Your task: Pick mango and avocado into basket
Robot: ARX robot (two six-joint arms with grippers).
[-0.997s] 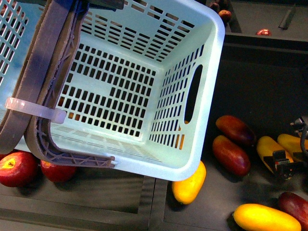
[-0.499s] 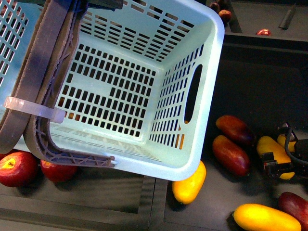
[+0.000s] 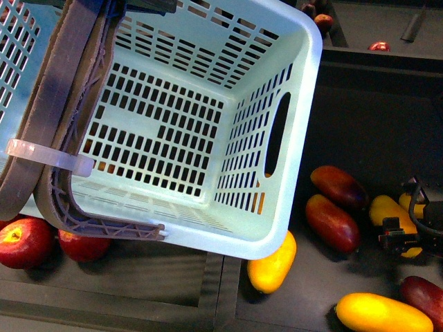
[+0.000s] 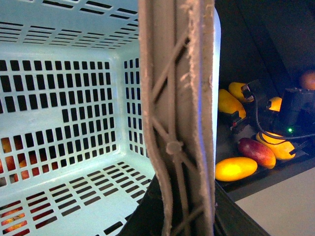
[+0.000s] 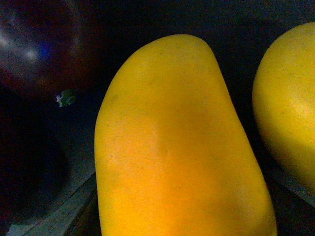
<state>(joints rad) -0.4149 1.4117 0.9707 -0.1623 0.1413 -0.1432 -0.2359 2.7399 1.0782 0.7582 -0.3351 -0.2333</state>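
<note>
At the far right, right hand [image 3: 403, 228] low over the mango [image 3: 383, 207], opening indiscernible.

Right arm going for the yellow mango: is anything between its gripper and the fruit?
Nothing visible does. The right gripper sits right at the mango, and the right wrist view shows the fruit's yellow skin filling the frame with nothing in front.

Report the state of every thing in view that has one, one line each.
basket, empty, tilted.
handles, held together, bound by a white zip tie.
mango, lying loose, not yet gripped.
right gripper, open, fingers either side of the mango.
</note>
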